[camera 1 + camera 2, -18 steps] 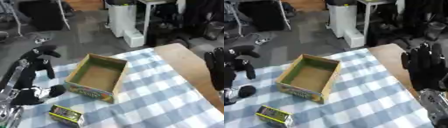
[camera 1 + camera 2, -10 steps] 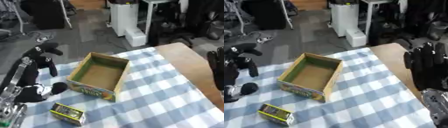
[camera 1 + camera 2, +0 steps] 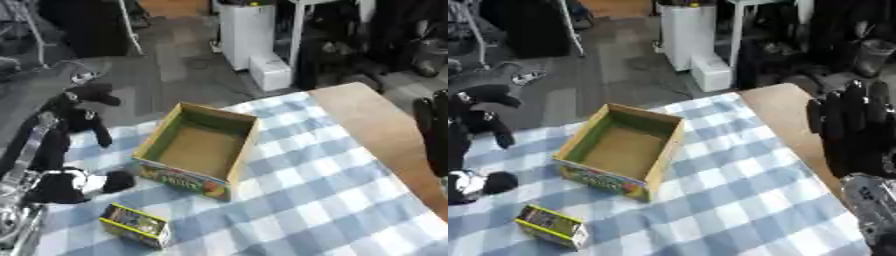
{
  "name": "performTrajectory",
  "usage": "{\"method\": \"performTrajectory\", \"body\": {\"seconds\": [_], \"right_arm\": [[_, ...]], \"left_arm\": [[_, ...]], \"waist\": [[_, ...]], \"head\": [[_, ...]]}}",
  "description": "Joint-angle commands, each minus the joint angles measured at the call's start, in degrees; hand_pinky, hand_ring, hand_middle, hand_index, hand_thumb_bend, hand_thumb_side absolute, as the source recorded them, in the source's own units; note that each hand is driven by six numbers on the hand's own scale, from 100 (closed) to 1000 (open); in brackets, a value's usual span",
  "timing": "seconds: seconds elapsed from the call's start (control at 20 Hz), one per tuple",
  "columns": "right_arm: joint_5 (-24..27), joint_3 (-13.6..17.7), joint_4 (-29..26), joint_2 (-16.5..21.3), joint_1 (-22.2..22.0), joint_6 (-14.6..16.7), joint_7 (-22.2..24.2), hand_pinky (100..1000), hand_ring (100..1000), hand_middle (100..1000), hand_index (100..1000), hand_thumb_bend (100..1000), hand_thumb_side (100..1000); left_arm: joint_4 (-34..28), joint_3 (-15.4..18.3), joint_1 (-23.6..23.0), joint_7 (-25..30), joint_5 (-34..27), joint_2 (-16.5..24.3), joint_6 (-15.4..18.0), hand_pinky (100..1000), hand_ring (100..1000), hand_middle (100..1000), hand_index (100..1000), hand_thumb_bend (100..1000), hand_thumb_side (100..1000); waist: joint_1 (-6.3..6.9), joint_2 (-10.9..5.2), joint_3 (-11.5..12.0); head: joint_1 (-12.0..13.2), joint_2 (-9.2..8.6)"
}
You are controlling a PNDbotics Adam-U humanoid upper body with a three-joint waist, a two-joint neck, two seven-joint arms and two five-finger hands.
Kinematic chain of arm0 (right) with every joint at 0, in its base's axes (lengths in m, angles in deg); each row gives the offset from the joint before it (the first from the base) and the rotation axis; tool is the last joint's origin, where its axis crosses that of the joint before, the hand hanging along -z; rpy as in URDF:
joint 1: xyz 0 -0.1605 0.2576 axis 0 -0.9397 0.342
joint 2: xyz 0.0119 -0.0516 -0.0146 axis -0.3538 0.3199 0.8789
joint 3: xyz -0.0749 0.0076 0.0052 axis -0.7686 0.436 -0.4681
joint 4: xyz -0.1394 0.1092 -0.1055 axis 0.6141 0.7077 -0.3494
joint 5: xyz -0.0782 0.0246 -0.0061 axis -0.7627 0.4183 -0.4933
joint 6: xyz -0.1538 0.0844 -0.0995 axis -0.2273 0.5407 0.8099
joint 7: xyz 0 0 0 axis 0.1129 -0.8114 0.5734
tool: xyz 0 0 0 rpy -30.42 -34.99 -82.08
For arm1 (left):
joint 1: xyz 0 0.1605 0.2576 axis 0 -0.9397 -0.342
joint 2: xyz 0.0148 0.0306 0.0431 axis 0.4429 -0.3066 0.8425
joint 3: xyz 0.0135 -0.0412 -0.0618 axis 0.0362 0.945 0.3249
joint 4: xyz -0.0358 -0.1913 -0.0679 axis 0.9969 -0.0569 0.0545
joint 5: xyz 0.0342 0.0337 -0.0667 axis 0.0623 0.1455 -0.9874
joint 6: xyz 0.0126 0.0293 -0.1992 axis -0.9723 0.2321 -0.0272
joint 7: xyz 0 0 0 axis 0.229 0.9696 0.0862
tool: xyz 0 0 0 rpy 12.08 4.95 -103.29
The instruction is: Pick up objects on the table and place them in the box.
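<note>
Centrally, an open cardboard box (image 3: 199, 149) is sitting on the blue-and-white checked tablecloth (image 3: 324, 200), its inside showing nothing but bare brown floor and green inner walls; printed pictures on its near outer wall are too blurred to read. Near the box's near-left corner, a small yellow-green carton (image 3: 135, 225) is lying flat on the cloth, apart from the box, its label also unreadable. Left of the box, the robot's left hand (image 3: 77, 106) is hanging over the table's left edge with its dark fingers drooping and relaxed, holding nothing; below it a black-and-white rounded part (image 3: 63, 183) of the same arm is resting close to the carton, and whether the two are touching cannot be told. Right of the box, well apart from it, the right hand (image 3: 854, 125) is standing upright over the bare wooden table edge (image 3: 367, 115), fingers straight and pointing up, holding nothing; the left eye view is cutting most of it off. Beyond the box, a white cabinet (image 3: 248, 30) is standing on the grey floor
</note>
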Motion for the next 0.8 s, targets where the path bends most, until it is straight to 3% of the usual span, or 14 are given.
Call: {"method": "performTrajectory", "body": {"seconds": [0.05,0.45,0.8], "right_arm": [[0.1,0.6,-0.7,2.0,0.5,6.0,5.9,351,285,260,426,100,840],[0.2,0.5,-0.7,2.2,0.8,5.7,5.9,350,285,259,426,100,841],[0.1,0.3,-0.7,2.2,0.9,5.6,5.9,350,284,259,425,100,841]], "left_arm": [[3.1,0.3,1.4,1.2,1.5,3.3,3.2,482,344,661,867,1000,493],[10.1,-2.7,3.0,4.7,0.4,8.8,14.9,490,360,661,844,1000,492],[15.5,-3.7,4.6,8.8,0.0,10.3,21.2,533,422,739,851,1000,486]], "waist": [[-0.02,-0.50,-0.1],[0.26,-0.54,-0.5],[0.33,-0.56,-0.7]], "head": [[-1.4,0.67],[-1.5,0.76],[-1.4,0.88]]}}
